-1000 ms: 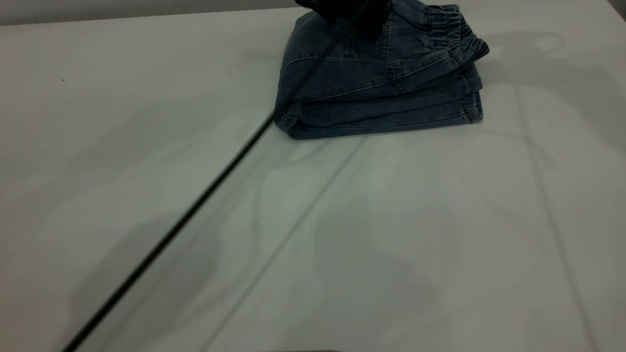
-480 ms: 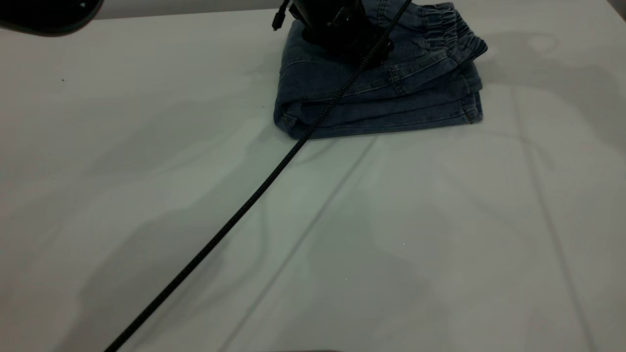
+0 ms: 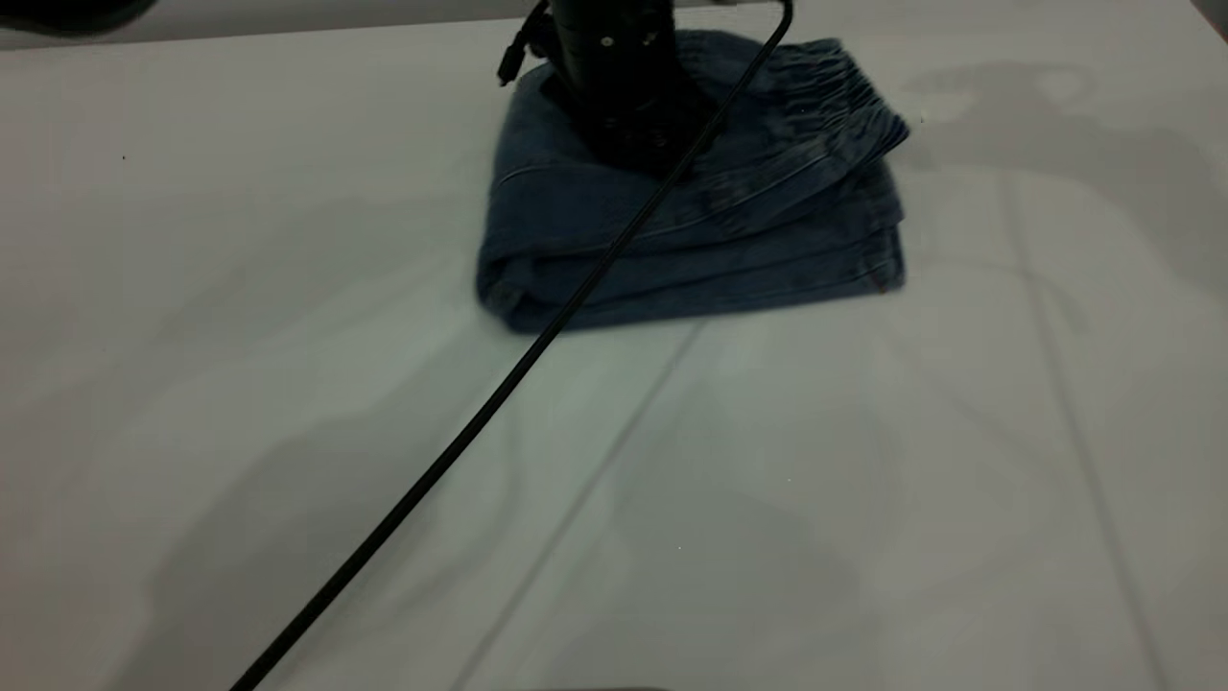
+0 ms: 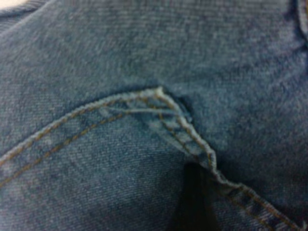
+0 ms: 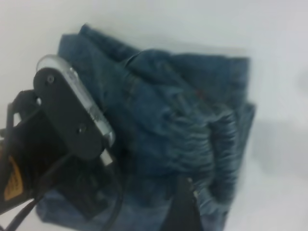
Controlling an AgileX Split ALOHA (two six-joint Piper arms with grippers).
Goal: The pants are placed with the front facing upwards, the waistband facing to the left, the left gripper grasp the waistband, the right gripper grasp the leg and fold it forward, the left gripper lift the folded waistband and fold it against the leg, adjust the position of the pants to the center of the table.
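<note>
Exterior view: the pants lie folded at the far middle of the surface. The left gripper presses down on top, prob. to slide them to the center. Can't tell abt its jaws.

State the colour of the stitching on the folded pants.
Tan, on blue denim pants; the stitching shows best in the left wrist view.

1. The pants, folded in layers, lie on the counter at its far middle.
2. The waistband sits on top, at the stack's right far corner.
3. The left gripper rests on the stack's far left part.
4. A cable runs from it across the near-left counter.
</note>
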